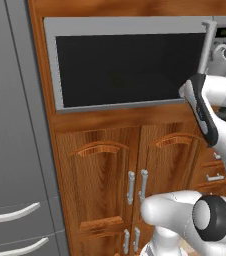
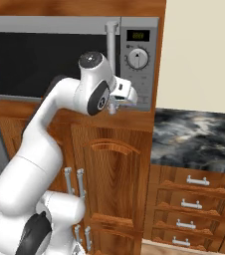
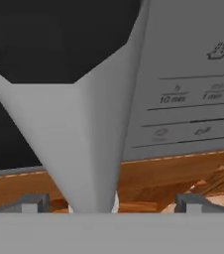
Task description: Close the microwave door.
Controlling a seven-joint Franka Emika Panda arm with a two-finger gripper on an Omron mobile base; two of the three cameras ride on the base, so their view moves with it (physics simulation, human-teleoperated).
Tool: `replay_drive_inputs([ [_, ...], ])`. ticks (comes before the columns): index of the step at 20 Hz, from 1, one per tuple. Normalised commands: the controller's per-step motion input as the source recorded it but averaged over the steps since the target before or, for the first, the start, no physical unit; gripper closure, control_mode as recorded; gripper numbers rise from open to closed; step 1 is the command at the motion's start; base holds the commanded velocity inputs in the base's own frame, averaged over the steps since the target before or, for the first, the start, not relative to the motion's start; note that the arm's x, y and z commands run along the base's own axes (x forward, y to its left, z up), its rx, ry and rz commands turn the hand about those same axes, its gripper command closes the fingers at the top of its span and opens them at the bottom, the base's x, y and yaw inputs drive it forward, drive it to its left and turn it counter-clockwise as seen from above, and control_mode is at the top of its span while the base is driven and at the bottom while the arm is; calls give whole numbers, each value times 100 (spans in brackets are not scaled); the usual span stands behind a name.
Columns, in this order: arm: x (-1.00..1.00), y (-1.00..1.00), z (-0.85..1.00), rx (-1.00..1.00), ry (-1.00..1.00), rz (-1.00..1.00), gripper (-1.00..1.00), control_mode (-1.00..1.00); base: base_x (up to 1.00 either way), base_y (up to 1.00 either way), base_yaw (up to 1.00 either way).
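- The gripper (image 3: 106, 201) sits at the lower end of the door handle (image 3: 91, 144); in the hand view its two finger tips (image 3: 32, 202) stand spread, one on each side of the bar, with the bar's foot between them. Whether the pads touch the bar cannot be told.
- In the right base view the gripper (image 2: 118, 103) is at the bottom of the handle (image 2: 112, 42), level with the lower edge of the microwave (image 2: 139, 60).
- The handle is a grey cylindrical bar; its long axis runs vertically, at the right edge of the microwave door (image 1: 125, 65), just beside the control panel (image 2: 138, 64).
- The microwave door is wide, with its long axis horizontal and its black glass window facing the robot. In both base views it appears to lie about flush with the microwave front.
- The microwave is set into brown wood above the cabinet doors (image 1: 135, 175).
- The grey fridge (image 1: 10, 125) stands to the left of the microwave, near its left edge.
- To the right, a dark marbled counter (image 2: 199, 134) lies below the microwave's level, with drawers (image 2: 194, 199) beneath it and a pale wall (image 2: 204, 50) above.
- The arm's wrist (image 2: 97, 79) is in front of the door's right part.
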Motion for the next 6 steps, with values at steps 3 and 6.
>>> replay_drive_inputs([
  [3, -17, 1, 0, 0, -34, 0, -100, -100, 0, 0, 0],
  [6, -51, 23, -5, 0, -36, 0, -100, -100, 0, 0, 0],
])
